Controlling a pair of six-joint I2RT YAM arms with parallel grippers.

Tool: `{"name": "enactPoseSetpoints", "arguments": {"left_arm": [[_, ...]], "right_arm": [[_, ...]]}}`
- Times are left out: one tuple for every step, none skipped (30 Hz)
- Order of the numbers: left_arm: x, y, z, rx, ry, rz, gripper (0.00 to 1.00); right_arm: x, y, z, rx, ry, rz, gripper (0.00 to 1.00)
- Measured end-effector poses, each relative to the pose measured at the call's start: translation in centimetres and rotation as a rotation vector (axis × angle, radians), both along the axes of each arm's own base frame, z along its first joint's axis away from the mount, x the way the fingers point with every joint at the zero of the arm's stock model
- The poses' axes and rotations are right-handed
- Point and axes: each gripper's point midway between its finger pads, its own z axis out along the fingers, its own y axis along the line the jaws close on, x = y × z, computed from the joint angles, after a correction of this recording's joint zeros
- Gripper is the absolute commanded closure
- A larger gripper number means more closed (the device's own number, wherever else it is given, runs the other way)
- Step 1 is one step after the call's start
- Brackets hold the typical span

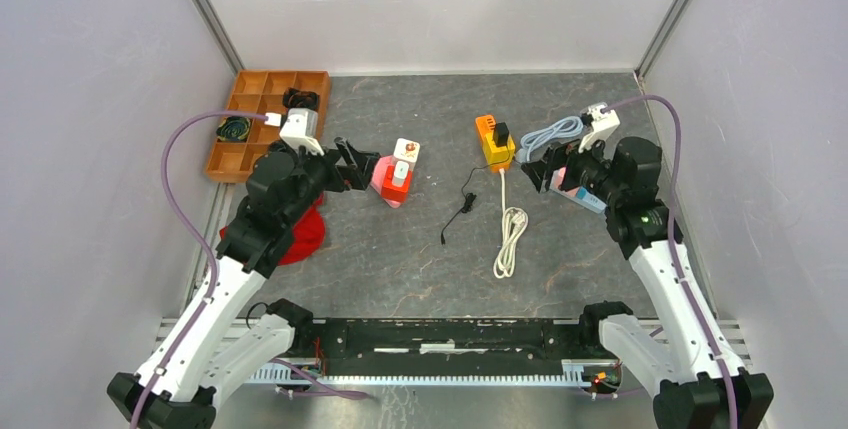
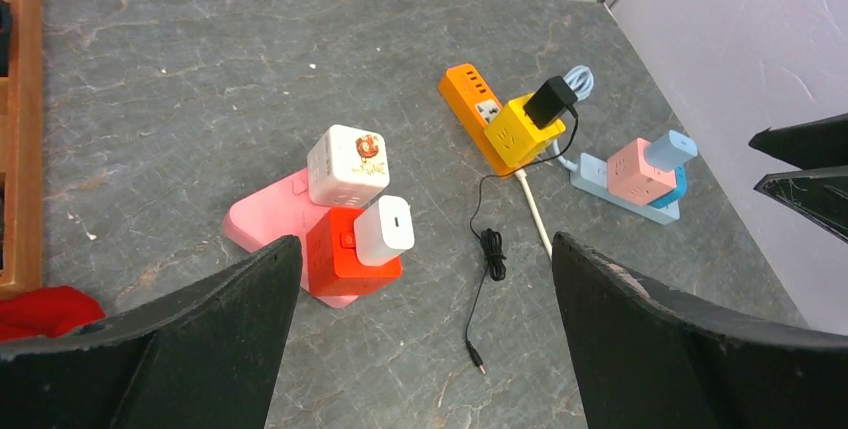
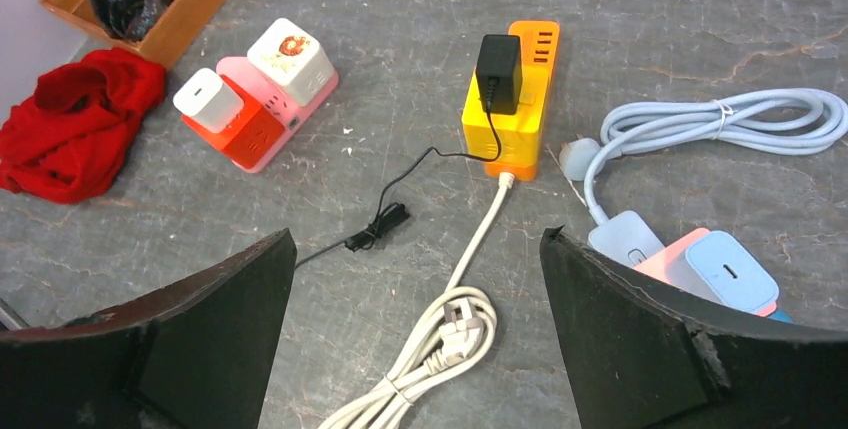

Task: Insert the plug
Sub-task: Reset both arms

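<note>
- Top view: the left gripper (image 1: pixel 352 165) hangs spread apart and empty just beside the pink strip (image 1: pixel 381 182). The right gripper (image 1: pixel 541 171) is likewise spread and empty, to the right of the orange strip (image 1: pixel 486 126). The black adapter (image 1: pixel 501 134), which I take to be the plug, stands on the yellow cube (image 1: pixel 497 154) on that strip, mid-table between the 2 arms.
- Left wrist view: both fingers (image 2: pixel 210 329) frame table with a red cube and the black lead on it, with nothing held. A white charger (image 2: pixel 384 230) sits on the red cube (image 2: pixel 338 255) on the pink strip. The black adapter is well beyond, upright on the yellow cube. Whether its pins are fully home cannot be told from here.
- Right wrist view: the fingers (image 3: pixel 640 339) are wide apart and hold nothing. The adapter appears flush on the cube. Its thin lead (image 3: pixel 385 217) trails loose across the table, and the white cord (image 3: pixel 440 349) lies coiled nearer the arm.
- Handling, as a judgement: the adapter looks light, rigid and smooth-sided, so it could slip under a weak pinch.
  - Its 2 flat side faces, above the cube and clear of the lead's exit, look best for gripping.
  - The limp lead may tug.
  - The strip also looks light and could slide, so bracing it with the other arm seems wise.
</note>
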Motion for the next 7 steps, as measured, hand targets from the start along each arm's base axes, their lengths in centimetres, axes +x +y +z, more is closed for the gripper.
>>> {"name": "enactPoseSetpoints", "arguments": {"left_arm": [[0.0, 0.2, 0.2, -0.002, -0.008, 0.009, 0.00], [-0.1, 0.3, 0.4, -0.005, -0.016, 0.012, 0.00], [-0.1, 0.4, 0.6, -0.008, -0.025, 0.016, 0.00], [-0.1, 0.5, 0.9, -0.013, -0.036, 0.022, 0.00], [-0.1, 0.6, 1.0, -0.015, -0.042, 0.029, 0.00], [-0.1, 0.7, 1.2, -0.017, -0.048, 0.036, 0.00], [-0.1, 0.8, 1.3, -0.018, -0.050, 0.039, 0.00]], "right_arm": [[0.0, 0.0, 0.3, 0.009, -0.009, -0.002, 0.02], [0.0, 0.1, 0.5, 0.016, -0.011, -0.004, 0.02], [0.1, 0.1, 0.5, 0.019, -0.011, -0.005, 0.02], [0.1, 0.1, 0.5, 0.024, -0.009, -0.007, 0.02], [0.0, 0.1, 0.4, 0.027, -0.005, -0.007, 0.02], [0.0, 0.1, 0.2, 0.030, 0.001, -0.009, 0.02], [0.0, 0.2, 0.0, 0.032, 0.006, -0.009, 0.02]]}}
